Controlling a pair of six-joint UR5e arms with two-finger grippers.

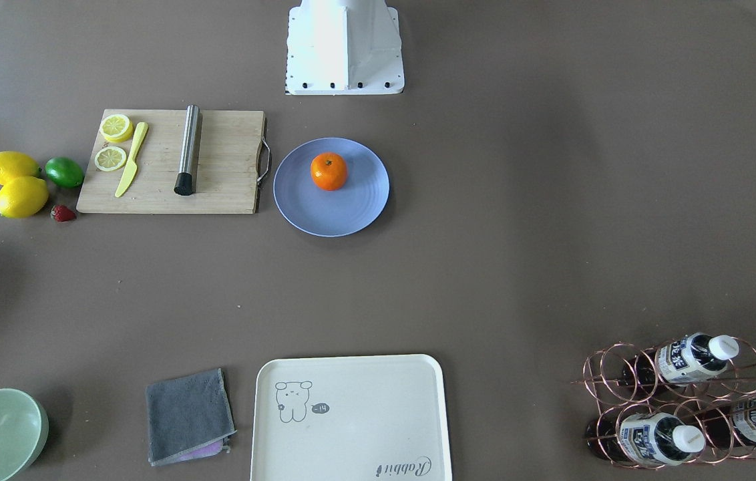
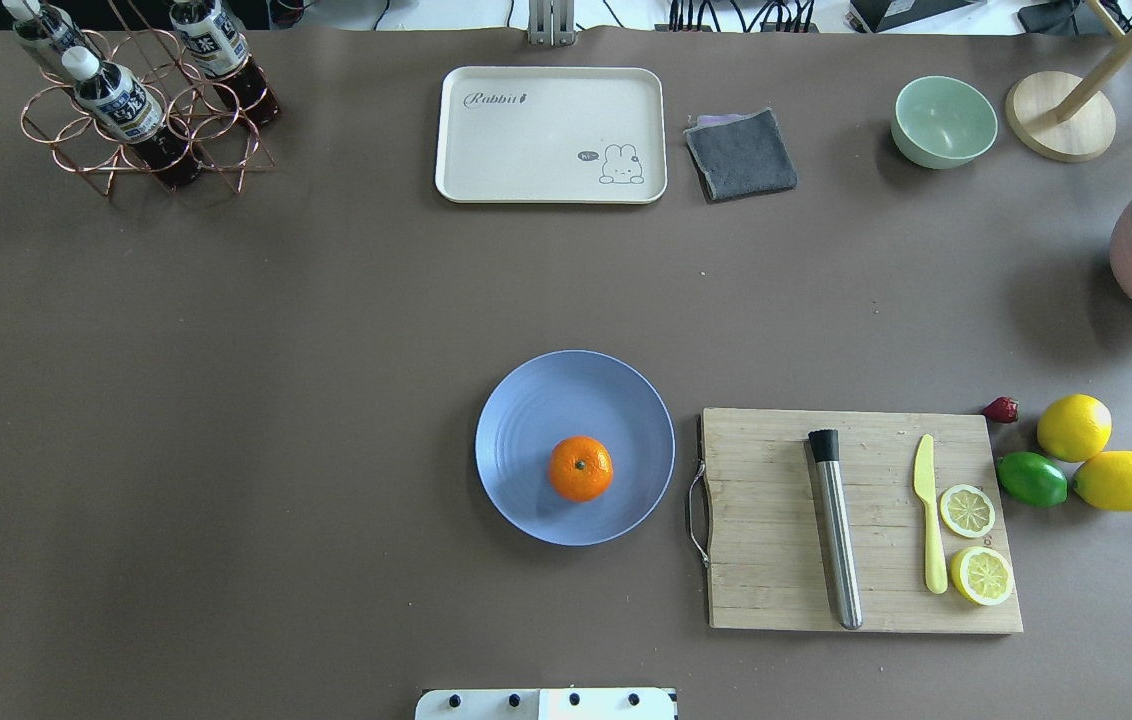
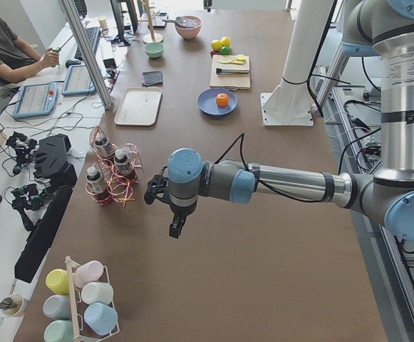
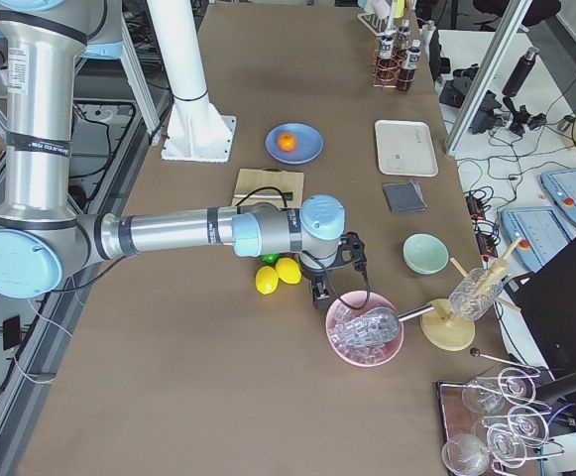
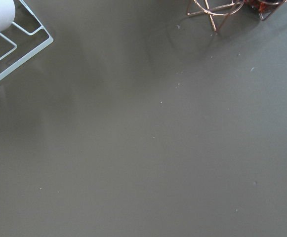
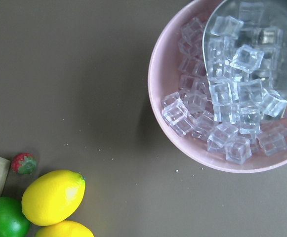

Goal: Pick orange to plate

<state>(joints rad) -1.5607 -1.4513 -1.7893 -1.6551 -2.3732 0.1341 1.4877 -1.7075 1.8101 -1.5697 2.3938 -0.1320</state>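
On the blue plate, bright round orange, stem dot up, both hands' jaws open.

The small, bright orange is sitting stem dot up on the round, shallow periwinkle-blue plate, slightly off its middle toward the robot's base. The plate is lying flat on the brown table.

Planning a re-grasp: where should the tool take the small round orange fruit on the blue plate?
Probably across the widest middle of the small round orange fruit, from straight above: it sits stem-up on the shallow round blue plate, with bare plate all around it.
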